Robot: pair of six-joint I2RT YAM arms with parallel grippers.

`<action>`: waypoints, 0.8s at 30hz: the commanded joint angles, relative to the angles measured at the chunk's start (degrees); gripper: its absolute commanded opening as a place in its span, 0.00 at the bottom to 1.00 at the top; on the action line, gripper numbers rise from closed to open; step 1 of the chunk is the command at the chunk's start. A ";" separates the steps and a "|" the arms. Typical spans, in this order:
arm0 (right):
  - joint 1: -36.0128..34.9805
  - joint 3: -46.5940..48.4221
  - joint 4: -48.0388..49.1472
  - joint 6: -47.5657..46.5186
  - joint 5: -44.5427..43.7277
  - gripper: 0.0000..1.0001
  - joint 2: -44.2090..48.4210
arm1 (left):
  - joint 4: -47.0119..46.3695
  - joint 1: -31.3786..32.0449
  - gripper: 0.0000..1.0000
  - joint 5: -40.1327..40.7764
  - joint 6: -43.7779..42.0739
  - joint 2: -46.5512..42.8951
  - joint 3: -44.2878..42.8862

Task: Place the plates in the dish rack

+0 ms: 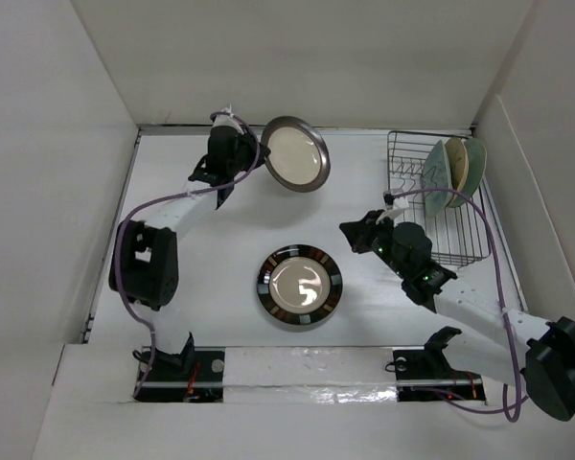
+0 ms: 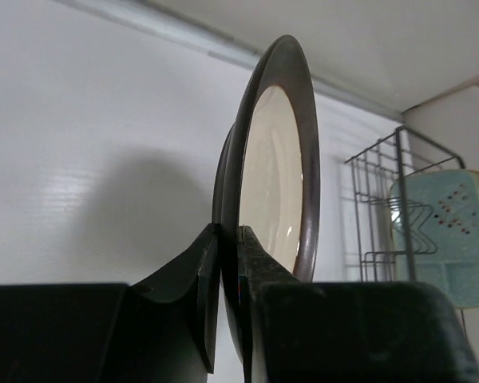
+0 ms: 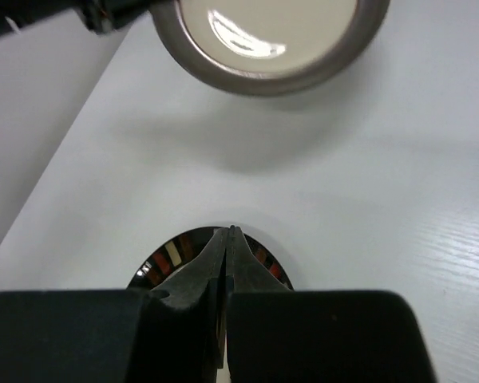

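Note:
My left gripper point(image 1: 246, 159) is shut on the rim of the dark-brown-rimmed cream plate point(image 1: 295, 153) and holds it tilted, face up, above the far table. In the left wrist view the fingers point(image 2: 259, 259) clamp that plate point(image 2: 275, 159). The striped-rim plate point(image 1: 300, 287) lies flat at the table's middle. My right gripper point(image 1: 350, 231) is shut and empty, between that plate and the dish rack point(image 1: 460, 240). In the right wrist view its closed tips point(image 3: 230, 232) hover over the striped rim point(image 3: 164, 259). Three dishes stand upright in the rack, among them a pale-green round one point(image 1: 433, 172) and the pale-green rectangular one point(image 2: 443, 239).
White walls point(image 1: 57, 144) enclose the table on the left, back and right. The rack point(image 2: 375, 199) stands at the far right corner against the right wall. The arm bases sit at the near edge.

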State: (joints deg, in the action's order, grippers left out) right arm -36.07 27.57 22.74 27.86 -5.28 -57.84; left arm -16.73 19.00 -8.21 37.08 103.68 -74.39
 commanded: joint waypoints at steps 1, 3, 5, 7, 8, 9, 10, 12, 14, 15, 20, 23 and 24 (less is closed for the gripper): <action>-0.31 3.28 4.06 -1.58 3.08 0.00 -0.69 | -8.06 0.95 0.00 -1.63 -2.45 -13.82 0.29; -0.31 3.45 4.59 -1.49 2.73 0.26 -1.13 | -7.27 0.95 0.00 -1.64 -3.77 -17.70 2.93; -0.31 3.98 4.50 -1.14 3.25 0.52 -1.48 | -6.04 0.42 0.00 -2.34 -4.38 -23.15 5.55; 1.00 4.51 4.50 -0.01 4.31 0.77 -1.40 | -5.77 0.42 0.00 -4.35 -4.04 -28.41 7.93; 1.53 4.59 4.59 0.44 4.66 0.83 -1.13 | -5.77 0.42 0.00 -5.06 -3.60 -30.18 10.64; 2.06 4.86 4.85 0.88 4.84 0.93 -0.52 | -5.77 0.42 0.00 -6.28 -2.98 -33.25 11.80; 3.19 5.21 4.51 1.67 4.84 0.96 -0.43 | -5.59 0.42 0.00 -6.90 -2.80 -34.50 12.94; 4.69 6.70 2.58 2.55 7.10 1.00 -0.86 | -5.42 0.42 0.00 -9.44 -2.28 -36.70 15.50; 7.06 7.85 3.44 3.69 10.18 1.00 -1.83 | -5.68 0.42 0.00 -10.77 -1.75 -39.25 17.60; 7.59 7.59 6.67 4.31 14.20 0.99 -1.92 | -5.85 0.42 0.00 -11.82 -1.40 -40.12 18.22; 8.21 7.67 12.76 6.16 21.96 0.99 -5.33 | -5.15 0.42 0.00 -14.64 -1.66 -43.29 19.72; 8.21 7.76 15.04 8.00 24.17 0.99 -7.71 | -6.56 0.42 0.00 -17.54 -1.05 -44.70 20.42; 8.74 8.02 16.44 8.70 24.87 0.99 -9.38 | -6.82 0.42 0.00 -19.11 -1.13 -44.96 20.43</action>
State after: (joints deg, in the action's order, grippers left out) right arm -28.03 33.23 32.32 34.15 14.41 -65.01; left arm -11.94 19.42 -21.82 32.80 64.03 -52.03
